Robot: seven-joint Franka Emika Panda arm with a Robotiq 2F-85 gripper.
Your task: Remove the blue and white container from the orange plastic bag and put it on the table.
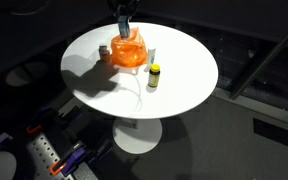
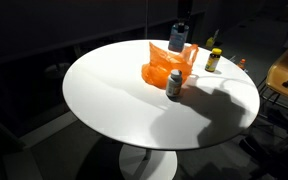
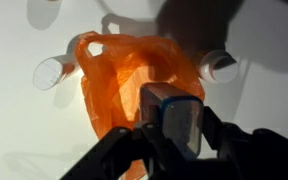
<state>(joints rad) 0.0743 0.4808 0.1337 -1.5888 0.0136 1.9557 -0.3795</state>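
The orange plastic bag (image 1: 130, 53) lies crumpled near the middle of the round white table (image 1: 184, 85) and shows in both exterior views (image 2: 165, 66). In the wrist view the bag (image 3: 124, 80) lies below my gripper (image 3: 174, 135). My gripper is shut on the blue and white container (image 3: 176, 118), a box with a blue rim. It holds the container just above the bag, clear of it (image 1: 124, 24) (image 2: 178, 38).
A yellow-capped bottle (image 1: 154, 76) (image 2: 213, 60) stands beside the bag. A white-capped bottle (image 2: 174, 85) (image 3: 49, 72) stands at the bag's other side, and a white tube stands across the bag from it. A chair (image 2: 287, 75) stands past the table's edge.
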